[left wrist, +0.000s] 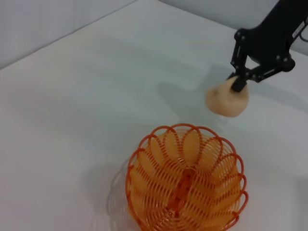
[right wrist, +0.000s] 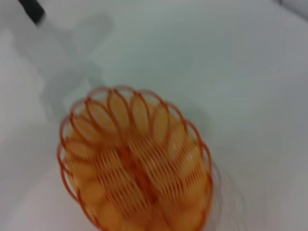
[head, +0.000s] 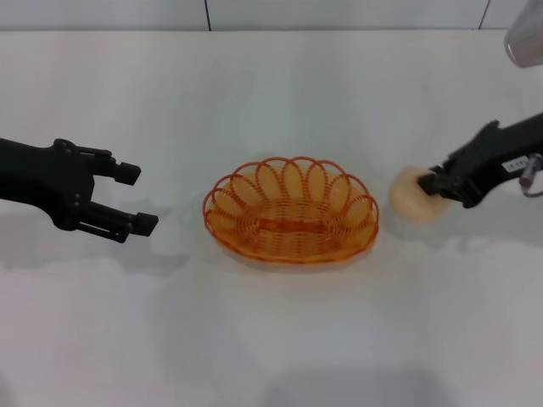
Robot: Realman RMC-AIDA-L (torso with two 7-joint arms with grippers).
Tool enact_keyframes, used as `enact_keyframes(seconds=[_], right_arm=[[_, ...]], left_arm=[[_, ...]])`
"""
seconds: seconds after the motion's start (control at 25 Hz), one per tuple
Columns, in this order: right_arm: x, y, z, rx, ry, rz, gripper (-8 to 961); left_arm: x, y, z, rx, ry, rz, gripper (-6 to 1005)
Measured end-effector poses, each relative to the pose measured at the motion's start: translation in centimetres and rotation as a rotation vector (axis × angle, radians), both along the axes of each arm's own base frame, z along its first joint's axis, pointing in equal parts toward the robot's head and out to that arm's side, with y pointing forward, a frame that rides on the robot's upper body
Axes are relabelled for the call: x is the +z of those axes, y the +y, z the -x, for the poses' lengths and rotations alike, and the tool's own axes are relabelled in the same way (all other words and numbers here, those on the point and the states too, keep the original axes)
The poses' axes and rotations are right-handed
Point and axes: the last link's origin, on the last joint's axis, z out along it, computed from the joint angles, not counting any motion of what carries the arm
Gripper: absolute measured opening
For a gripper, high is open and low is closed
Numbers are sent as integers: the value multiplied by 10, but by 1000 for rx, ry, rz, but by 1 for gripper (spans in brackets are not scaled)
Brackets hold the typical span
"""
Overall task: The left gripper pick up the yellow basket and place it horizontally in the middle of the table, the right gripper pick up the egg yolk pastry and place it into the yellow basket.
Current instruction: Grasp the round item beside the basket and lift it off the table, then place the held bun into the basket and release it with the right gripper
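Observation:
The yellow basket (head: 291, 210) lies flat and lengthwise across the middle of the table (head: 271, 339); nothing is in it. It also shows in the left wrist view (left wrist: 185, 185) and the right wrist view (right wrist: 134, 166). My left gripper (head: 140, 197) is open and empty, a little to the left of the basket. My right gripper (head: 430, 184) is shut on the egg yolk pastry (head: 416, 196), just right of the basket's rim. The left wrist view shows the pastry (left wrist: 226, 98) held off the table in the right gripper (left wrist: 237, 82), with its shadow below.
A grey wall edge (head: 254, 13) runs along the far side of the table. A white cylindrical part (head: 526, 38) shows at the top right corner. White tabletop lies in front of the basket.

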Motion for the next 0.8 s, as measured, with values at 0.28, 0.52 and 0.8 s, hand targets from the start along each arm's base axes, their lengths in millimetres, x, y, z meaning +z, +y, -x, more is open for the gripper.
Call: enact_keyframes(seconds=[0.28, 0.52, 0.8], right_arm=[[-22, 1, 15, 101, 59, 23, 37], [-47, 2, 27, 200, 83, 35, 36], [-61, 2, 36, 241, 147, 66, 36]], left_arm=[[0, -1, 0, 0, 0, 5, 888], [-1, -1, 0, 0, -1, 6, 888], [-1, 0, 0, 2, -2, 2, 888]])
